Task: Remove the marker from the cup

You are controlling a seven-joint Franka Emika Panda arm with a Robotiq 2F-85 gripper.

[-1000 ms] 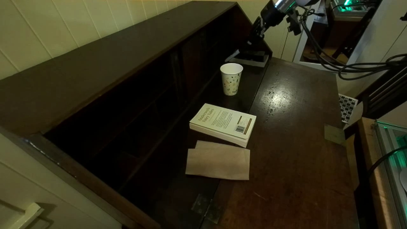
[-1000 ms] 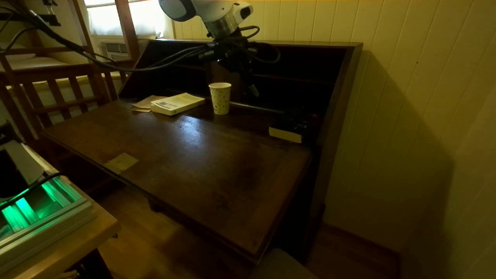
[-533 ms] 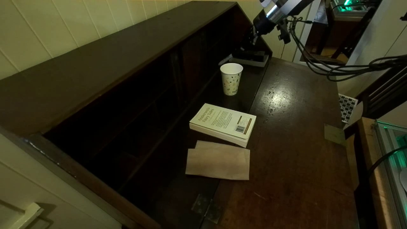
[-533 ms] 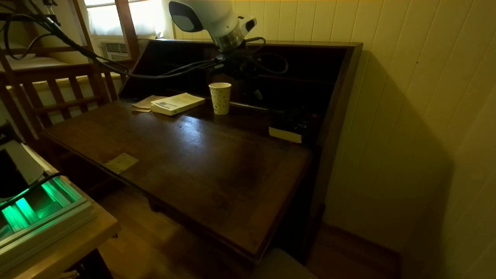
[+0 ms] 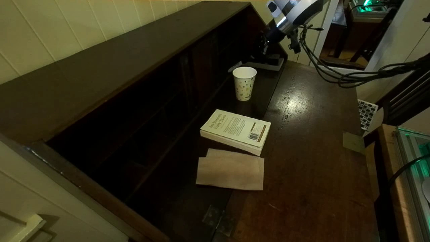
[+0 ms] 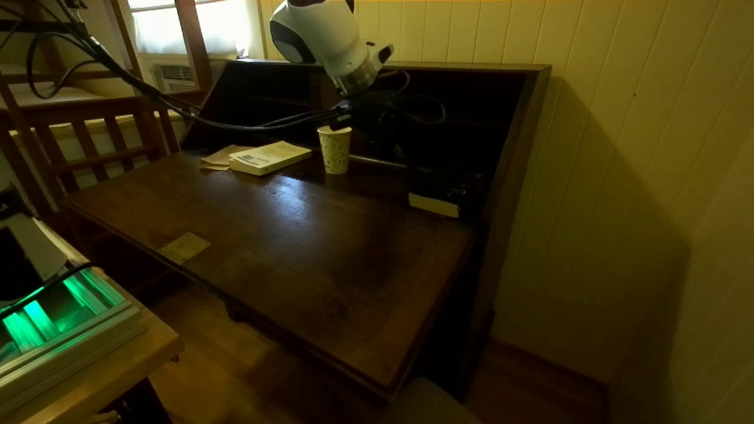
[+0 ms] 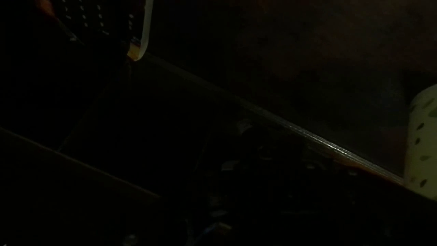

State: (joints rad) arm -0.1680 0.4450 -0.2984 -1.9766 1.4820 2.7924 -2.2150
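The cup (image 5: 244,84), white with small specks, stands upright on the desk's back strip. It also shows in an exterior view (image 6: 334,152), its rim partly behind the arm, and at the right edge of the wrist view (image 7: 423,147). No stick shows above its rim. My gripper (image 5: 258,53) is low beyond the cup, apart from it, and also shows in an exterior view (image 6: 386,134). It appears shut on the marker, whose light end (image 5: 234,66) sticks out below the fingers, tilted; this end is dim in an exterior view (image 6: 399,151). The wrist view is too dark to show the fingers clearly.
A dark book (image 5: 280,64) with pale page edges lies near the gripper, also in an exterior view (image 6: 434,205). A white book (image 5: 237,131) and brown paper (image 5: 231,171) lie on the cup's opposite side. The dark cubbyhole shelf (image 5: 188,77) stands along the back.
The arm, gripper and held marker have moved steadily downward, the marker's light end sinking toward the desk's back. The cup, books and paper have not moved.
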